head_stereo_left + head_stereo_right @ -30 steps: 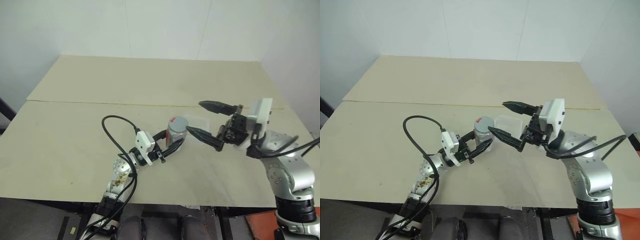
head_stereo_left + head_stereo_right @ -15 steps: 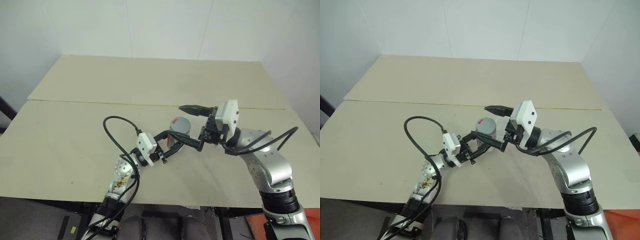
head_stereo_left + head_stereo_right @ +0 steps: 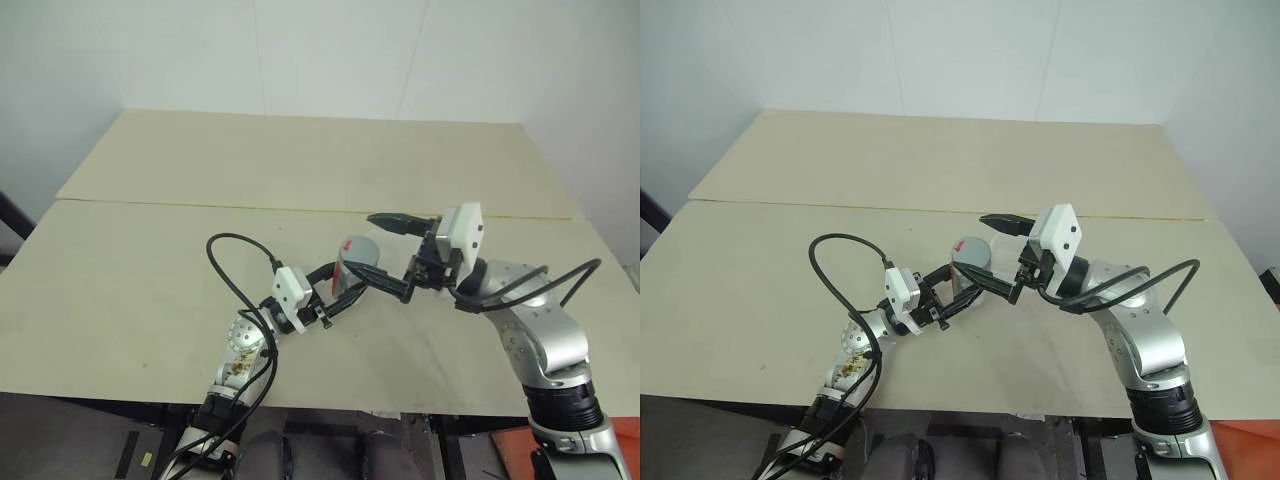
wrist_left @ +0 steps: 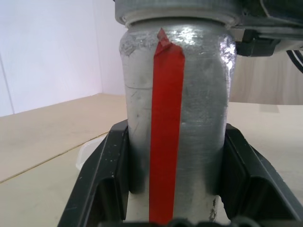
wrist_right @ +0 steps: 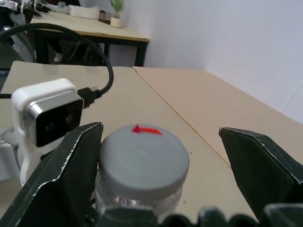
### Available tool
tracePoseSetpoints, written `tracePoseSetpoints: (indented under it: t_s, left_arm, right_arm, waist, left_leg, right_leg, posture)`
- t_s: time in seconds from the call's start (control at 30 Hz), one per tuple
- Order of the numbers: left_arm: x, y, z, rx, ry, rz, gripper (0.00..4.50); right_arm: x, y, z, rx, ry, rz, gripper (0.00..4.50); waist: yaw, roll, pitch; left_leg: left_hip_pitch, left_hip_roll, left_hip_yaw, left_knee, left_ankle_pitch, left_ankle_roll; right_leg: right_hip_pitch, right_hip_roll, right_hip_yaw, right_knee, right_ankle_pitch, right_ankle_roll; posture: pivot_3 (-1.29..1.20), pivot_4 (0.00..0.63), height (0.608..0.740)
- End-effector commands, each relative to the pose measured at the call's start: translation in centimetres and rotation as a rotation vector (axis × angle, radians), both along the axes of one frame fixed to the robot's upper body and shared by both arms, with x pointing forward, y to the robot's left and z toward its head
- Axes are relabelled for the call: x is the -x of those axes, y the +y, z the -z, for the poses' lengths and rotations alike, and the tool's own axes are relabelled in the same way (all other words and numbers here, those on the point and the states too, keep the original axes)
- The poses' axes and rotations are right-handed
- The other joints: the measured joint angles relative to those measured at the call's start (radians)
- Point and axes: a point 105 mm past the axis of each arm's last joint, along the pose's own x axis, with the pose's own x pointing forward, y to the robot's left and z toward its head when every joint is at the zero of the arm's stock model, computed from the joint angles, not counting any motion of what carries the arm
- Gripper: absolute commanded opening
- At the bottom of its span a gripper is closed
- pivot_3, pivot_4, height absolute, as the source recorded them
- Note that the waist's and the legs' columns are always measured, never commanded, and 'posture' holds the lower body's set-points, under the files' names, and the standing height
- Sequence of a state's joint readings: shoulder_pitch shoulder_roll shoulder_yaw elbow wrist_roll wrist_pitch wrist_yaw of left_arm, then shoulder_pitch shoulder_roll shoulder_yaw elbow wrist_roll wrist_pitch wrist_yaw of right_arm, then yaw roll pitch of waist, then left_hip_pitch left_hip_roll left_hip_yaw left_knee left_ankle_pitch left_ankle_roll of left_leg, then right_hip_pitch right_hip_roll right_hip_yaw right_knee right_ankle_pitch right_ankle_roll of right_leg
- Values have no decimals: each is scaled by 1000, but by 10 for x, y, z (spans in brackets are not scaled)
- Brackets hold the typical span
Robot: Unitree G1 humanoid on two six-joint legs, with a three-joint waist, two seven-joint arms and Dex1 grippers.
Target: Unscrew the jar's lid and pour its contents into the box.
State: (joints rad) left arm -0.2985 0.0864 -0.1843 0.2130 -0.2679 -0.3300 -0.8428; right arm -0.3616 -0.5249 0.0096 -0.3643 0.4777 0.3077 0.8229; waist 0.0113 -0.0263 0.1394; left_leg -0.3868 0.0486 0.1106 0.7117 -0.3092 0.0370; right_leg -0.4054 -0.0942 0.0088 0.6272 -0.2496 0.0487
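The silver-grey jar (image 3: 348, 268) with a red stripe (image 4: 165, 123) is held upright above the table, and my left gripper (image 3: 343, 287) is shut on its body from the near left. Its grey lid (image 5: 142, 152), with a small red mark, sits on top. My right gripper (image 3: 364, 245) reaches in from the right and is open, one finger on each side of the lid with gaps left. The fingers (image 5: 64, 177) are not touching the lid. A clear edge of the box (image 4: 87, 152) shows just behind the jar. The contents are hidden inside.
The beige table (image 3: 300, 160) stretches wide to the back and left, with a seam line across its middle. A black cable (image 3: 225, 262) loops from my left wrist over the table near the jar.
My right gripper has come in from the right and a little lower, and its open fingers now straddle the lid. The left gripper and the jar have stayed put.
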Motion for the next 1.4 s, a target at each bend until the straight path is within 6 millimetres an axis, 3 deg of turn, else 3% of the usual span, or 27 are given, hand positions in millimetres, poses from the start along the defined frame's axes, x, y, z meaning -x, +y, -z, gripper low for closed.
tracePoseSetpoints:
  t_s: [0.03, 1.2, 1.4]
  left_arm:
    - [3, -1, -9, 16, -52, 5, 2097]
    - [2, 1, -10, 23, -50, 1, 2097]
    - [2, 1, -11, 27, -53, -3, 2097]
  right_arm:
    - [5, -12, -9, -10, -52, 30, 4500]
    - [10, -40, -3, 29, -55, 97, 4500]
    - [26, -36, -12, -31, 8, -37, 4500]
  waist:
    - [0, 0, 0]
    - [0, 0, 0]
    - [1, 0, 0]
  left_leg:
    - [0, 0, 0, 0, 0, 0]
    - [0, 0, 0, 0, 0, 0]
    - [0, 0, 0, 0, 0, 0]
  right_leg:
    - [0, 0, 0, 0, 0, 0]
    - [0, 0, 0, 0, 0, 0]
    - [0, 0, 0, 0, 0, 0]
  posture:
    - [0, 150, 740]
    - [0, 150, 740]
    - [0, 150, 740]
